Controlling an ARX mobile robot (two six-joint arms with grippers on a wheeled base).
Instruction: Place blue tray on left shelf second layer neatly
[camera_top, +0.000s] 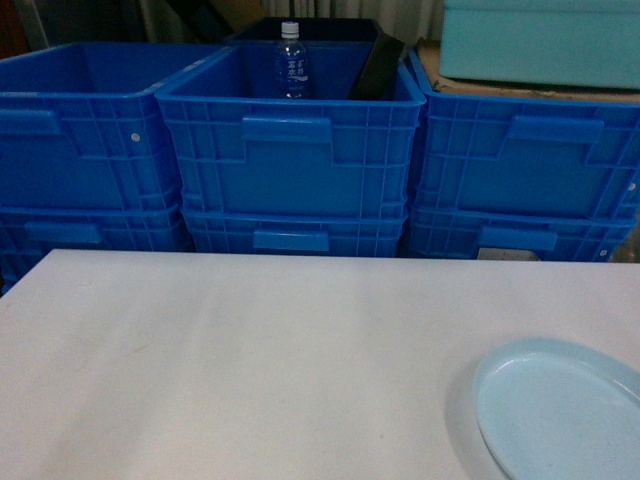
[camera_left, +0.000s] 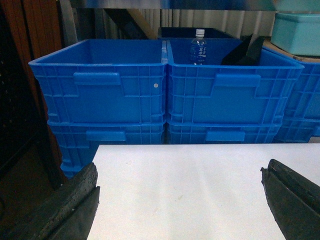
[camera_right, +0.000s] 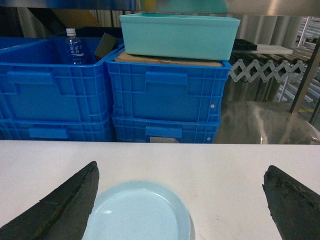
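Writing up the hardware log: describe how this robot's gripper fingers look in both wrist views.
In both wrist views, only the fingers show. The left gripper has two thick, matte black fingers with a rough, worn, rubbery-looking surface, tapering to blunt tips. The right gripper has matching dark, coarse, wedge-shaped fingers. No cables, markings or arm links are visible, and neither arm appears in the head view.

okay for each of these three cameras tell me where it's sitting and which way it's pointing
Head: on the robot, facing forward and down over the white table at stacked blue crates; no arm shows.
Left wrist: low over the table's left end, facing the crates; open left gripper frames the bottom.
Right wrist: low above the blue tray, facing the crates and teal bin; open right gripper shows.
Shared: all show the bottle.
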